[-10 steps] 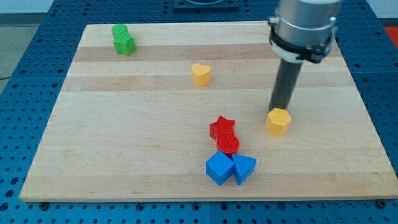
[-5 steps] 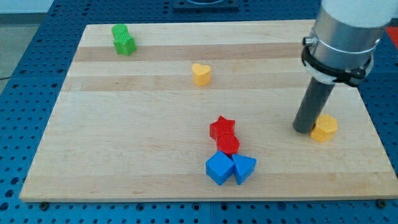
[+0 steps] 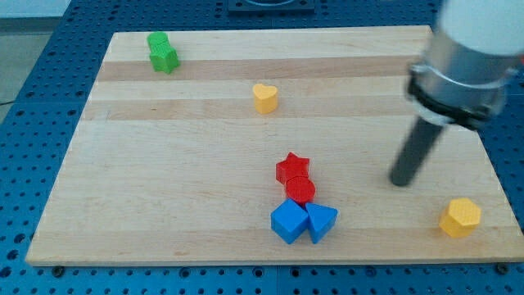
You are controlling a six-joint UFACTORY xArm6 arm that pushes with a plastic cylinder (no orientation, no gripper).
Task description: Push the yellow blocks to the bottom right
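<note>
I have no gripper, only a rod, so nothing can be pinched. My tip (image 3: 401,182) rests on the desk (image 3: 164,180), up and left of the yellow hexagonal block (image 3: 460,217) and apart from it. That block sits near the bottom right corner – its goal, I judge. The yellow heart block (image 3: 264,97) waits far up, near the centre top – it is next.
</note>
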